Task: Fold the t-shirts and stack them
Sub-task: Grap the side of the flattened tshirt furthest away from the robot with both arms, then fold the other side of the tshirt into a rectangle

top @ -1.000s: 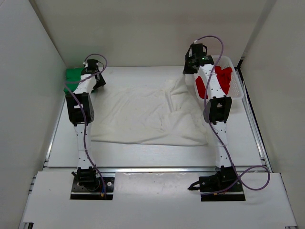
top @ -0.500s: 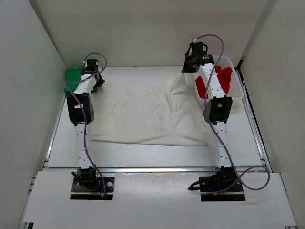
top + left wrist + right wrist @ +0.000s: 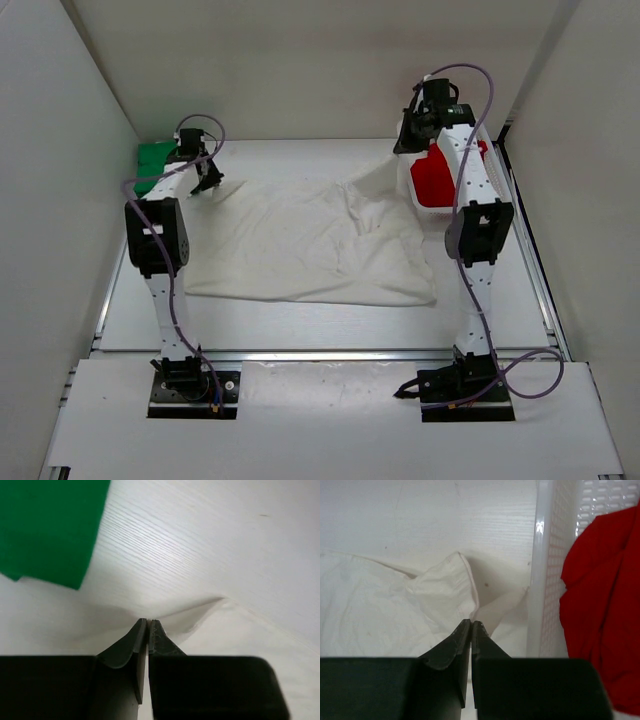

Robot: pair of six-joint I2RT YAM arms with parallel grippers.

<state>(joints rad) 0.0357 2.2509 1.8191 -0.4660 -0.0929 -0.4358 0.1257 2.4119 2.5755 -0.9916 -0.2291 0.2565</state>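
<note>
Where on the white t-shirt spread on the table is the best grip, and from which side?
Its far edge, one corner per arm, coming down from above. The white t-shirt lies spread flat, so only its thin edges give something to pinch. The left gripper and right gripper are each shut on a far corner, cloth peaking at their tips.

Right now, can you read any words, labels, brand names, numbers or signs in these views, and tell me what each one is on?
None: no text can be read in any view. The green t-shirt, the white t-shirt, the red t-shirt and the mesh basket are all plain.
</note>
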